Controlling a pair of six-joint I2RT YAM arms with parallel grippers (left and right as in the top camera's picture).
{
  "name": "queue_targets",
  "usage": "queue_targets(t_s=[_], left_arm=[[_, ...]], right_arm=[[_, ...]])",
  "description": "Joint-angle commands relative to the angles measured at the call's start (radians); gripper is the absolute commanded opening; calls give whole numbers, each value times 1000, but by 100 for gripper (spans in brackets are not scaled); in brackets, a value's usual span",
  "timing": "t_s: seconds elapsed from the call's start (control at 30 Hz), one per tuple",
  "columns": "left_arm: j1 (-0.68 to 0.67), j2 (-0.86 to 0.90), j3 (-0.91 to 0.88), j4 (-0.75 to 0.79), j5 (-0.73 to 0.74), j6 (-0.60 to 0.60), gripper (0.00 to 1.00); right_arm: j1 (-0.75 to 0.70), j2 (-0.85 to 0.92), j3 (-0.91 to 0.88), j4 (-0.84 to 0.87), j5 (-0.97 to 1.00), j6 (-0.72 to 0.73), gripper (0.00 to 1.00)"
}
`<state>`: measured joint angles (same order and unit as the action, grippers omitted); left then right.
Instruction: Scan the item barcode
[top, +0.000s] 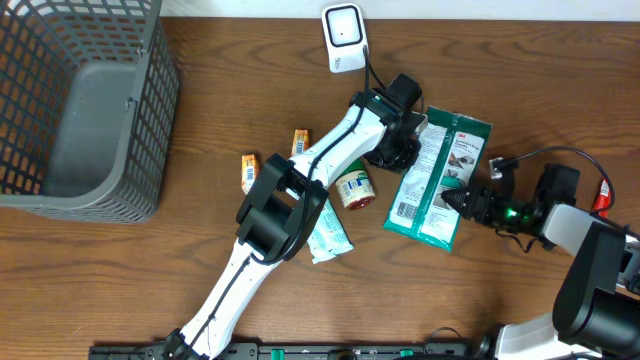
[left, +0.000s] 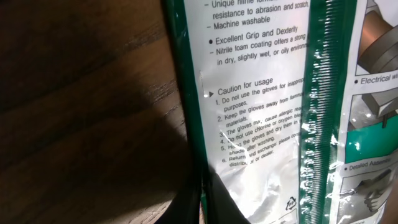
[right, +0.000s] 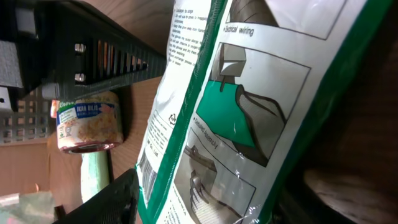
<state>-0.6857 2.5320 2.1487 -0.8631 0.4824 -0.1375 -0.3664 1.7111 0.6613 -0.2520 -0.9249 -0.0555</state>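
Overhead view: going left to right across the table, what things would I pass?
Grey wire basket → yellow-orange packet → second small packet → round can → green glove packet. The white scanner and pale pouch overlap the can's position, so they are left out.

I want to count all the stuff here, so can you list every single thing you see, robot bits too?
basket: one, grey, top left of the table
scanner: one, white, top middle
glove packet: one, green and white, right of middle
tin: one, green and white label, middle
small packets: two, orange and yellow, left of the tin
sachet: one, pale green, below the tin, partly under the left arm
red thing: one, right edge, too little shows to name
table: one, brown wood
left arm: one, white and black, reaching up from the bottom
right arm: one, black and white, far right
left gripper: one, black, shut on the packet's left edge
right gripper: one, black, over the packet's right side
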Motion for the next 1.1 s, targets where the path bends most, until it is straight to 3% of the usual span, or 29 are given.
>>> queue_targets(t_s=[0.0, 0.4, 0.5, 0.7, 0.8, 0.93, 1.07], left_arm=[[-3, 26, -2, -9, -32, -5, 8], [-3, 26, -2, -10, -31, -5, 8], [-3, 26, -2, -11, -31, -5, 8], [-3, 24, -2, -14, -32, -5, 8], [-2, 12, 3, -2, -31, -5, 8], [5, -46, 8, 17, -32, -5, 8], [22, -143, 10, 19, -32, -5, 9]], right_arm=[[32, 10, -16, 18, -34, -13, 59], [92, 10, -16, 66, -15, -13, 49], [92, 10, -16, 77, -15, -12, 39], [92, 10, -16, 81, -15, -12, 37], [92, 10, -16, 79, 4, -13, 26], [91, 10, -16, 79, 4, -2, 20], [83, 10, -16, 76, 3, -2, 1]])
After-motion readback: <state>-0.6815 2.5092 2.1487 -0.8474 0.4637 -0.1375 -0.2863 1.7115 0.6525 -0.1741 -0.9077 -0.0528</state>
